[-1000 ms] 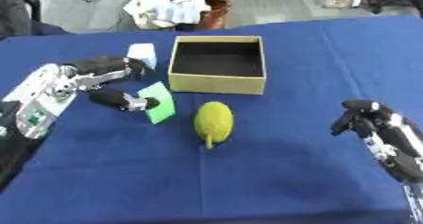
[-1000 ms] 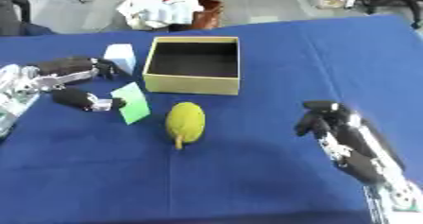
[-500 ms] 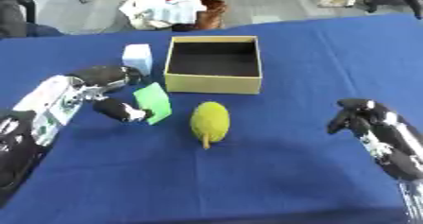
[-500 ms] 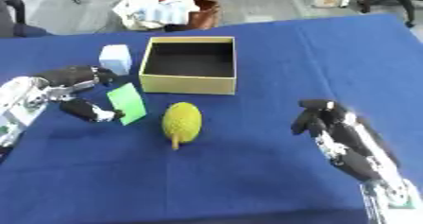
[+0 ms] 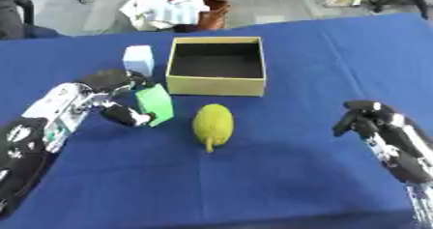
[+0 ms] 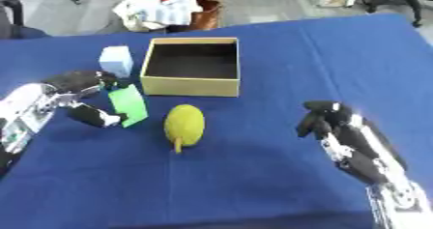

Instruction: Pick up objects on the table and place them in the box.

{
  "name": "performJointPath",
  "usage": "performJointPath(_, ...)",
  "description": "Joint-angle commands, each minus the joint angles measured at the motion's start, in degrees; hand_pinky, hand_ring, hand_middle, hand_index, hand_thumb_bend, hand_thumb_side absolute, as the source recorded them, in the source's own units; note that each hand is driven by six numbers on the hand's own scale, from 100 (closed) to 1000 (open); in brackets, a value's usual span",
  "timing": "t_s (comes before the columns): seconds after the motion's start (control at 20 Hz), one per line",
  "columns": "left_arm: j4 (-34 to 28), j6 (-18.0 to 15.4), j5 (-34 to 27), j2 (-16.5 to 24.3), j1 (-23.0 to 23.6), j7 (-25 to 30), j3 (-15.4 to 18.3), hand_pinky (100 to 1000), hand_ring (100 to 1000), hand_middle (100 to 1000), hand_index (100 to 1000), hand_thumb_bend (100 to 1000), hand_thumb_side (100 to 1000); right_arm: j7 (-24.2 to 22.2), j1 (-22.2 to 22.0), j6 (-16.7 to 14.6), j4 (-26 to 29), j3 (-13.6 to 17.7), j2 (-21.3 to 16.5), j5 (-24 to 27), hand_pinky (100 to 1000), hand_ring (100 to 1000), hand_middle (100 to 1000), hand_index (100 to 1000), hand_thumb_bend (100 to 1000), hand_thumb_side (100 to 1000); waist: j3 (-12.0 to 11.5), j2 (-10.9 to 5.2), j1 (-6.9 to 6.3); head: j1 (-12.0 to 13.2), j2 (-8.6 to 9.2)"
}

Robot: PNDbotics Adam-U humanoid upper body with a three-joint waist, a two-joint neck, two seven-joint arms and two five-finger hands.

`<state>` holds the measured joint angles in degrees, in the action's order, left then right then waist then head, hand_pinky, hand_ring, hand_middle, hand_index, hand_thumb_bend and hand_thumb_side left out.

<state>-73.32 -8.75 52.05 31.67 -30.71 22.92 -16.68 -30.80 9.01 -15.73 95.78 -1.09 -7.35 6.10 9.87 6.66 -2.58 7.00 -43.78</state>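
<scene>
An open tan box (image 5: 218,67) stands on the blue table, empty inside. In front of it lies a yellow-green fruit (image 5: 212,123) with a short stem pointing toward me. A green block (image 5: 155,105) sits to the fruit's left, and my left hand (image 5: 116,92) has its fingers and thumb curled round it. A small pale blue box (image 5: 138,60) stands upright just left of the tan box. My right hand (image 5: 366,118) hovers over the table at the right, fingers curled downward, holding nothing.
The blue tablecloth (image 5: 279,175) covers the whole work surface. Beyond its far edge a basket with white and red things (image 5: 173,8) sits on the floor. A dark chair part (image 5: 13,22) shows at the far left.
The whole picture has shifted a little, so the head has moved. My left hand has closed in on the green block; the right hand stays about where it was.
</scene>
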Motion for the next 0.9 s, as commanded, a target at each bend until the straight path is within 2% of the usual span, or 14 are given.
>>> performJointPath(0.05, 0.35, 0.19, 0.30, 0.21, -0.67, -0.92, -0.02, 753, 710, 726, 839, 311, 553, -0.03, 0.50, -0.10, 1.06, 0.12, -0.70, -0.09, 568, 593, 546, 778, 100, 456, 0.10, -1.48, -0.51, -0.04, 0.31)
performJointPath(0.1, 0.25, 0.28, 0.02, 0.14, -0.57, -1.30, 0.02, 736, 670, 672, 805, 275, 463, -0.02, 0.51, -0.09, 1.06, 0.13, -0.69, -0.09, 568, 593, 546, 778, 100, 456, 0.12, -1.48, -0.51, -0.06, 0.31)
performJointPath(0.15, 0.03, 0.39, -0.38, 0.15, -0.44, -1.63, 0.06, 733, 664, 664, 801, 271, 452, -0.01, 0.52, -0.09, 1.07, 0.14, -0.68, -0.09, 568, 593, 546, 778, 100, 456, 0.12, -1.47, -0.52, -0.08, 0.33)
performJointPath(0.2, -0.38, 0.53, -0.98, 0.25, -0.30, -1.96, 0.19, 712, 619, 607, 772, 236, 358, -0.01, 0.52, -0.08, 1.08, 0.15, -0.68, -0.09, 568, 593, 546, 778, 100, 456, 0.12, -1.47, -0.52, -0.11, 0.34)
performJointPath(0.25, -1.04, 0.75, -1.78, 0.44, -0.15, -2.31, 0.40, 696, 587, 567, 749, 197, 314, -0.01, 0.52, -0.08, 1.08, 0.15, -0.68, -0.10, 568, 593, 546, 778, 100, 456, 0.11, -1.46, -0.53, -0.15, 0.36)
performJointPath(0.4, -4.31, 1.85, -5.20, 1.51, 0.10, -3.34, 1.50, 671, 544, 510, 715, 100, 278, 0.00, 0.51, -0.07, 1.08, 0.15, -0.69, -0.09, 568, 593, 546, 778, 100, 456, 0.04, -1.47, -0.55, -0.35, 0.39)
performJointPath(0.6, -10.65, 3.57, -11.80, 3.20, -1.17, -3.24, 3.10, 665, 527, 487, 709, 100, 254, -0.02, 0.49, -0.08, 1.07, 0.13, -0.73, -0.09, 568, 593, 546, 778, 100, 456, 0.01, -1.54, -0.56, -0.55, 0.46)
performJointPath(0.75, -13.67, 5.20, -15.27, 2.81, -4.56, -2.37, 4.32, 671, 528, 489, 714, 100, 247, -0.12, 0.39, -0.07, 1.02, 0.01, -0.73, -0.06, 568, 593, 546, 778, 100, 455, 0.06, -1.64, -0.53, -0.60, 0.52)
performJointPath(0.9, -11.05, 6.22, -16.57, 0.79, -9.39, -0.67, 3.72, 675, 538, 499, 724, 100, 247, -0.31, 0.43, -0.07, 1.00, -0.15, -0.56, 0.01, 568, 593, 546, 778, 100, 456, 0.54, -1.70, -0.43, -0.41, 0.74)
